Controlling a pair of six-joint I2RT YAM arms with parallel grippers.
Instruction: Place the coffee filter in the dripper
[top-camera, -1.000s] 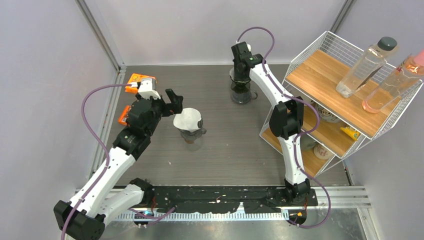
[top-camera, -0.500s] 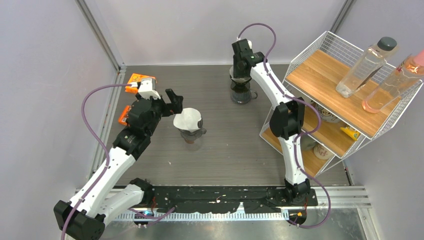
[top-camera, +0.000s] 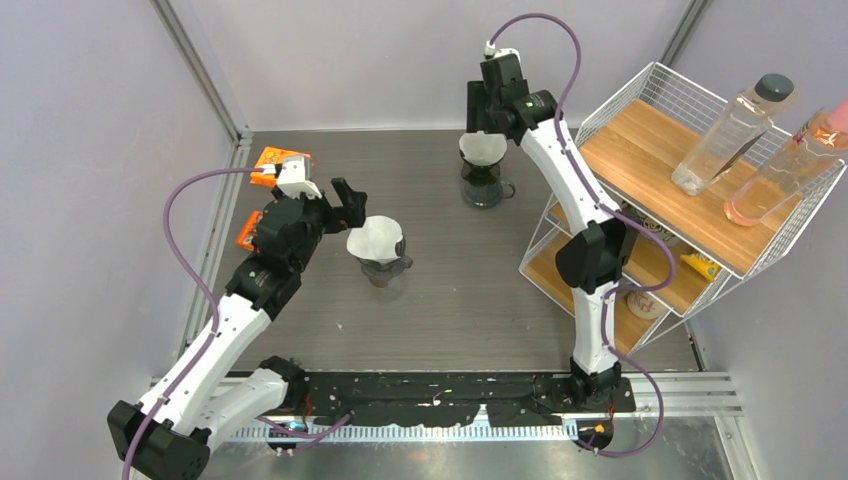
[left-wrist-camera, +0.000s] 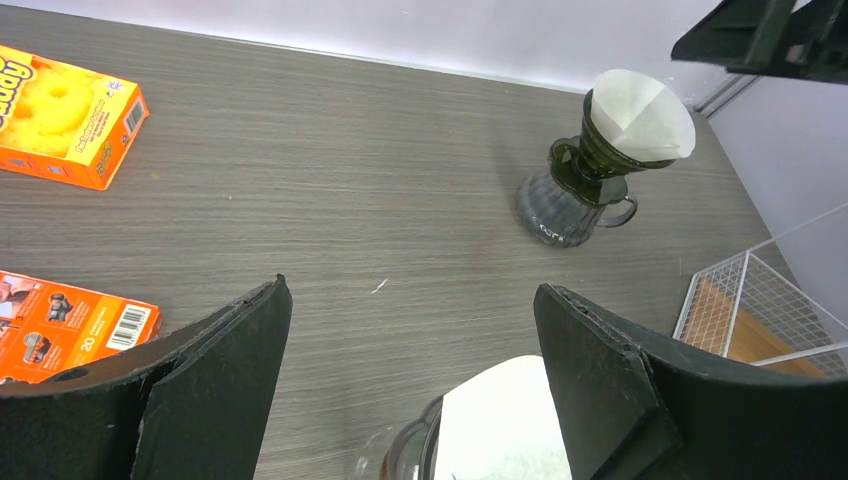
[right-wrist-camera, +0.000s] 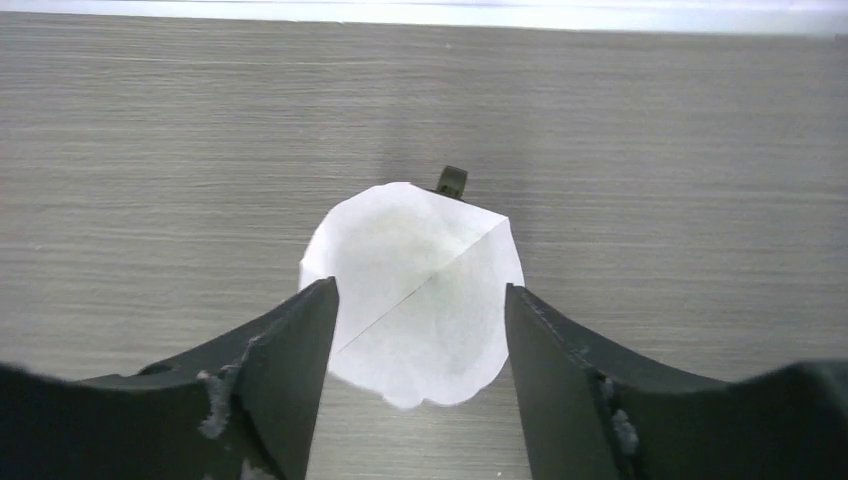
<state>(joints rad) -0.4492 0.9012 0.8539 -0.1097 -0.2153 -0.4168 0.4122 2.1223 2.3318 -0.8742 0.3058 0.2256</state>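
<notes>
**A:** Where's the paper?

**B:** The white paper cone filter (left-wrist-camera: 643, 115) sits in the mouth of the dark glass dripper (left-wrist-camera: 598, 160), which stands on a dark ribbed glass carafe (left-wrist-camera: 555, 205). The paper's rim rises above the dripper's lip. It may sit a little higher on one side, though I can't be sure.

**A:** And the right gripper?

**B:** The right gripper (right-wrist-camera: 420, 295) hangs straight above the dark dripper. Its fingers are spread wide to either side of the paper, touching nothing and holding nothing.

**A:** So the placing looks done, I'd judge. What matters now?

**B:** Getting away cleanly. Rise straight up from the dripper with the fingers wide. The cone is light and only resting there, so a sideways drift could catch the rim and tip it out. If it proves to be perched high, a gentle push down the middle with closed tips should seat it.

**A:** The other arm?

**B:** The left gripper (left-wrist-camera: 412, 295) is well apart from the dark dripper, toward the arm bases. It is also spread and empty, close to a second white paper filter (left-wrist-camera: 500, 420) in a second glass dripper (top-camera: 386, 270). I'd leave it where it is.

**A:** Anything else nearby?

**B:** A wire rack with wooden shelves (top-camera: 640, 150) stands beside the dark dripper, on the right arm's side. It looks out of the way of a straight lift.
</notes>
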